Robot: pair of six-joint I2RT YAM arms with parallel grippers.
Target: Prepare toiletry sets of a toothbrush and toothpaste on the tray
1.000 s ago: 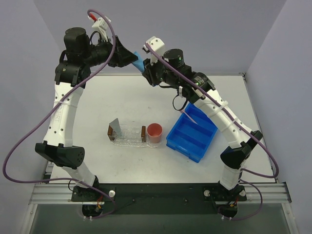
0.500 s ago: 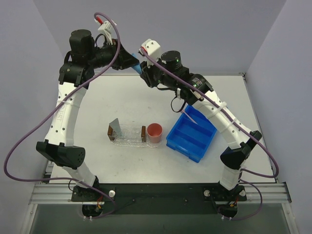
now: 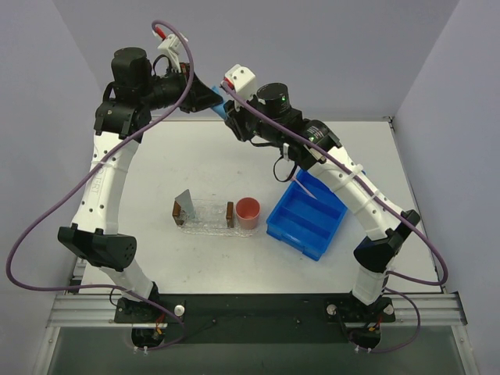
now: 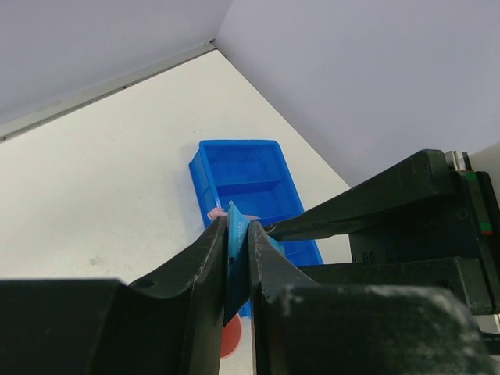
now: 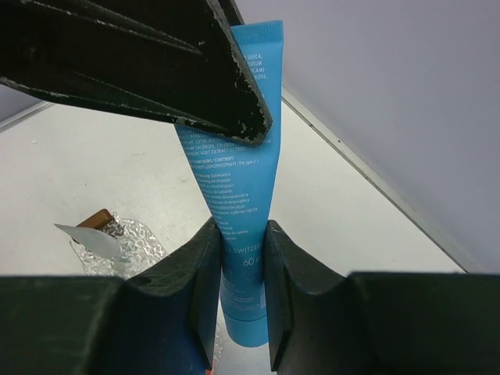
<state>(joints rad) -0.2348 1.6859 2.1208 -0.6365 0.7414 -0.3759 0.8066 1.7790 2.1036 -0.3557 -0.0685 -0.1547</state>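
Left wrist view: left gripper (image 4: 237,225) hides most toothpaste (image 4: 237,258).

On the table (image 3: 195,156), the tray (image 3: 205,225) lies near the middle, with a toothpaste tube (image 3: 185,205) standing at its left end. The cup (image 3: 248,212) stands at the tray's right end, and the divided bin (image 3: 307,223) sits just right of the cup, with the toothbrush (image 3: 306,184) resting at its far end. Above the table's far edge, a 2nd toothpaste tube (image 3: 221,109) hangs between the left gripper (image 4: 238,226) and the right gripper (image 5: 238,230), both clamped on it.
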